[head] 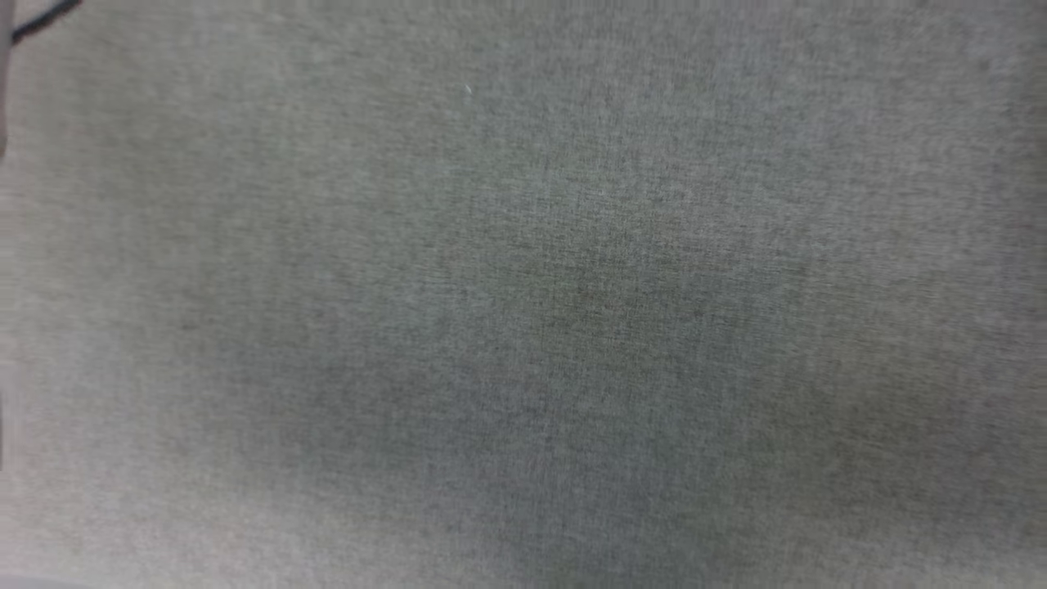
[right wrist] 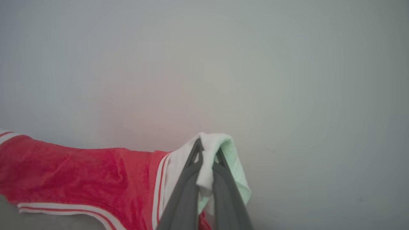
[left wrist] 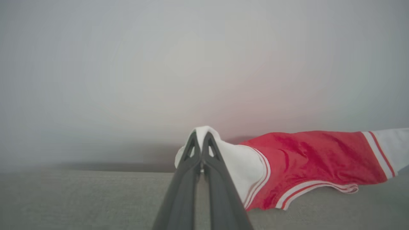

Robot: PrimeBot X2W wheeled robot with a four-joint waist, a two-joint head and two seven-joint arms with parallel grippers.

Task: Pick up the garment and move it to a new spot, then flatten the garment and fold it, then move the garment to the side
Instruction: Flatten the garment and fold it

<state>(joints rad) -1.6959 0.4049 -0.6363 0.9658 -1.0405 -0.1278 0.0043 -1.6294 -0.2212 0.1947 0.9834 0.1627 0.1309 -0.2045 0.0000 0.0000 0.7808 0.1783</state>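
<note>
Pinching a white sleeve (left wrist: 243,166), the left gripper (left wrist: 201,134) is clenched on the garment (left wrist: 313,156), its fingers pressed together around the fold. The right gripper (right wrist: 208,148) is clamped the same way on the other sleeve (right wrist: 238,172), with cloth bunched between its fingers. The red body hangs stretched between both grippers just above the grey surface (left wrist: 80,201), its lower striped edge clear of that surface. A dark cord (head: 45,20) lies at the surface's left edge.
</note>
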